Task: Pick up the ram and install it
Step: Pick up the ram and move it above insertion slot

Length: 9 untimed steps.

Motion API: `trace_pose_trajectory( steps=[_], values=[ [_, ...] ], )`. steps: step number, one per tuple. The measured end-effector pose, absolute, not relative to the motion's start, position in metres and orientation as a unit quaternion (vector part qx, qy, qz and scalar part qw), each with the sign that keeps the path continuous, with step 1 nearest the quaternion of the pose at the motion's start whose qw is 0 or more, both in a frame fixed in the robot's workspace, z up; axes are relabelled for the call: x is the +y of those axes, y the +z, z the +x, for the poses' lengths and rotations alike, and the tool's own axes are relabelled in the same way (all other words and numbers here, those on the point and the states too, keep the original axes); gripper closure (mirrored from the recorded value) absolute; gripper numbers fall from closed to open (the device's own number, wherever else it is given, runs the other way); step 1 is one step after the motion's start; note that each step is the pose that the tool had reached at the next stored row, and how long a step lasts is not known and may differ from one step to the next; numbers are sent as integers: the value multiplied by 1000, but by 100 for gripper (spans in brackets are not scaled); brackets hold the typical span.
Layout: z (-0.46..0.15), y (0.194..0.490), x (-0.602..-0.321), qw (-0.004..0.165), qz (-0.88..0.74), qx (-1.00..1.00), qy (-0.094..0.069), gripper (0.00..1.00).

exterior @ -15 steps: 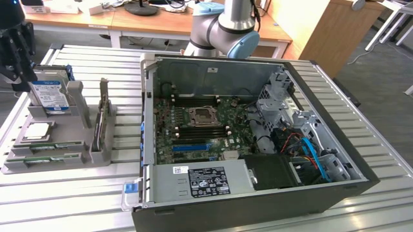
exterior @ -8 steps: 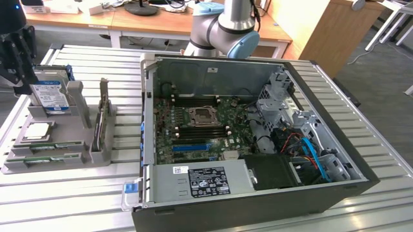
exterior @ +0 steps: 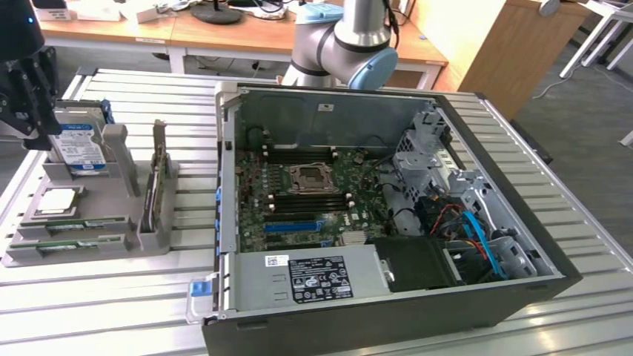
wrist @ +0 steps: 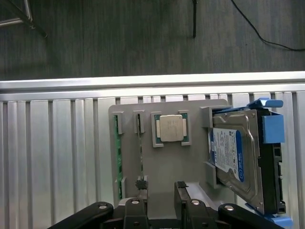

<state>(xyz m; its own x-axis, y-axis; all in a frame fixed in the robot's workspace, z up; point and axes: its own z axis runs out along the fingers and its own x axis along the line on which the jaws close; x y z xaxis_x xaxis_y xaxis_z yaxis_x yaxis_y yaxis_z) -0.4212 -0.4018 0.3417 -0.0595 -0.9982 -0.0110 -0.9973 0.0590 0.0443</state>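
- We see the gripper (wrist: pixel 160 190) hanging over the grey parts tray (wrist: pixel 167 167), its jaws spread wide with nothing between them
- The gap between the jaws sits over a bare strip of the tray
- One fingertip (wrist: pixel 140 185) lines up with the near end of a ram stick (wrist: pixel 139 148); we cannot tell whether they touch
- We see that ram stick edge-on in its slot in the tray, running straight out ahead of that fingertip
- A second ram stick (wrist: pixel 116 152) lies parallel to it in the next slot, just outside the jaws on the same side
- The CPU chip (wrist: pixel 170 128) rests flat in its pocket ahead of the jaws, roughly in line with the gap
- The hard drive (wrist: pixel 233 157) stands in its blue caddy (wrist: pixel 271 129) outside the other finger, apart from it
- In the exterior view the open computer case (exterior: pixel 396 326) lies well away from the jaws, toward the exterior view's right, with its motherboard (exterior: pixel 296 215) and CPU socket (exterior: pixel 310 178) uncovered
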Motion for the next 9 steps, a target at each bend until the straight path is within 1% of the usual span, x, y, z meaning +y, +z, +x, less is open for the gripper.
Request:
trace_pose_trajectory(
  steps=[9],
  values=[
    [-421,334,-402,11,686,-728,-20,64]
  ],
)
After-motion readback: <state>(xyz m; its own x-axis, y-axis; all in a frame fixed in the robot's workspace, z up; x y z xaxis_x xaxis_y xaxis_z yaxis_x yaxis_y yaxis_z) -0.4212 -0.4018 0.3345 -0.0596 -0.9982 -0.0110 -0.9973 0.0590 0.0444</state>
